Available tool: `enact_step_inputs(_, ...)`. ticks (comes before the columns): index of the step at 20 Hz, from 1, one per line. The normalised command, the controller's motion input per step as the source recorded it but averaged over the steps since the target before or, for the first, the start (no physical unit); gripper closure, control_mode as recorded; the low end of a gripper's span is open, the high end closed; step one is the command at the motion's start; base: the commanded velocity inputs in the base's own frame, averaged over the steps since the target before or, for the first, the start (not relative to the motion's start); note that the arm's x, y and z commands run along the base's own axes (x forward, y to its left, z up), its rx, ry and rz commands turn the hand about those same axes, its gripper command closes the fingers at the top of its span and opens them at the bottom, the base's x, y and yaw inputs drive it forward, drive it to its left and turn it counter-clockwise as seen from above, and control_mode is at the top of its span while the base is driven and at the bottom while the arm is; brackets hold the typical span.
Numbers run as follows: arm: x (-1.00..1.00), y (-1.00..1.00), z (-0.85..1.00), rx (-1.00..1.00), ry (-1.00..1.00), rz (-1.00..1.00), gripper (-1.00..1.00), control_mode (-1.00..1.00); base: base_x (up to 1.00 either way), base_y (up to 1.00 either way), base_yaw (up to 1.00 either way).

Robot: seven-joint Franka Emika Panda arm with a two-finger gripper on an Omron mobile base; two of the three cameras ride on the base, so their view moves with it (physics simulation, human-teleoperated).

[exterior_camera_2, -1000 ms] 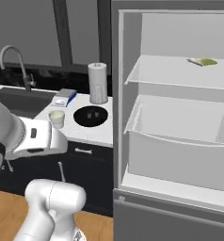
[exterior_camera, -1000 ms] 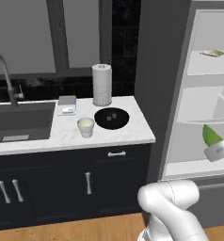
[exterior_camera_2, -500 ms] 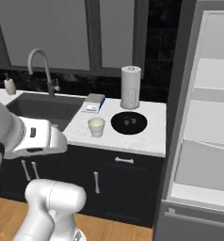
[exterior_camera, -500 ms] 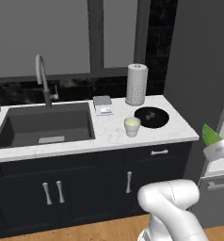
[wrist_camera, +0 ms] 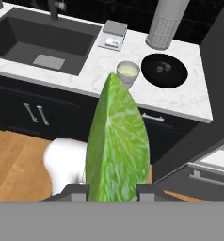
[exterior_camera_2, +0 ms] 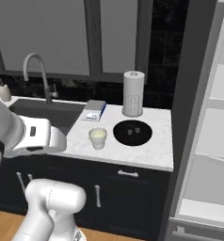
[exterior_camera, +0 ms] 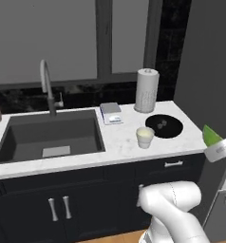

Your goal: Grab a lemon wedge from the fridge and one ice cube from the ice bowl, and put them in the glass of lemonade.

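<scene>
hand view: lime-green lemon wedge (wrist_camera: 116, 148) sits clamped between the two dark fingertips of the gripper (wrist_camera: 112, 189), well back from the white marble counter (wrist_camera: 194, 101). step in hand looks like carrying the wedge to the small pale cup of yellowish lemonade (wrist_camera: 128, 72), at 12 o'clock from the wedge; wide black ice dish (wrist_camera: 164, 70) at 3 o'clock of the cup. next move calls for reaching over the cup, then releasing. no readable writing or labels.
</scene>
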Motion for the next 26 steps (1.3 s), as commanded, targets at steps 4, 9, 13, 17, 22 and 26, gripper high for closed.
enact_step_inputs(4, 0.00, 0.00, 0.00, 0.00, 0.00, 0.00, 1.00, 1.00, 0.26, 0.11, -0.10)
enact_step_inputs(9, 0.00, 0.00, 0.00, 0.00, 0.00, 0.00, 1.00, 1.00, 0.53, 0.16, -0.09)
enact_step_inputs(13, 0.00, 0.00, 0.00, 0.00, 0.00, 0.00, 1.00, 1.00, 0.79, 0.42, -0.08)
enact_step_inputs(17, 0.00, 0.00, 0.00, 0.00, 0.00, 0.00, 1.00, 1.00, 0.67, 0.27, -0.05)
enact_step_inputs(22, 0.00, 0.00, 0.00, 0.00, 0.00, 0.00, 1.00, 1.00, 0.49, 0.07, -0.02)
enact_step_inputs(26, 0.52, 0.01, -0.01, 0.00, 0.23, 0.00, 1.00, -1.00, 0.00, 0.00, 0.00)
